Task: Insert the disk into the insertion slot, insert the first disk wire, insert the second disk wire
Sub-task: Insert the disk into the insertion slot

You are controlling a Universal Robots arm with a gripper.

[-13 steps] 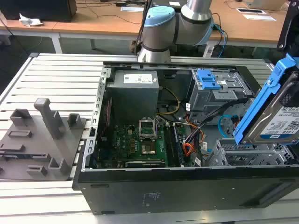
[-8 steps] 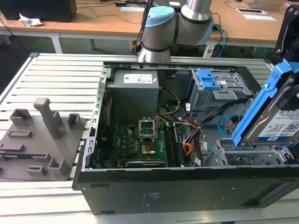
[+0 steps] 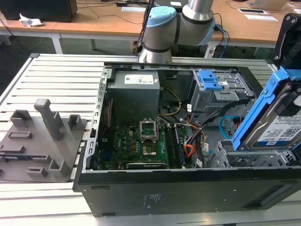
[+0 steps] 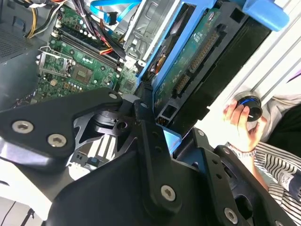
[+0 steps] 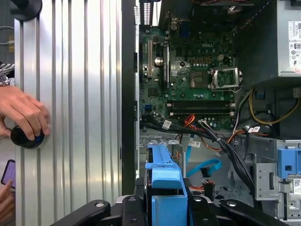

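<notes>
- The jaws were clamped on the disk (image 3: 276, 126), gripping its blue caddy so that the drive hung tilted from them.
- The insertion slot (image 3: 226, 158) lay just below the disk's lower end. The drive was not seated in it, and I could not tell whether they touched.
- The second disk wire (image 5: 205, 165) curled loose inside the case, ahead of the jaws and apart from the disk.
- I judged step 1 of 3 to be under way, with 0 wires plugged in and both wire steps left.
- A person's hand (image 5: 22, 113) rested on a black knob (image 5: 27, 136) on the tabletop, well to the side of the jaws.
</notes>
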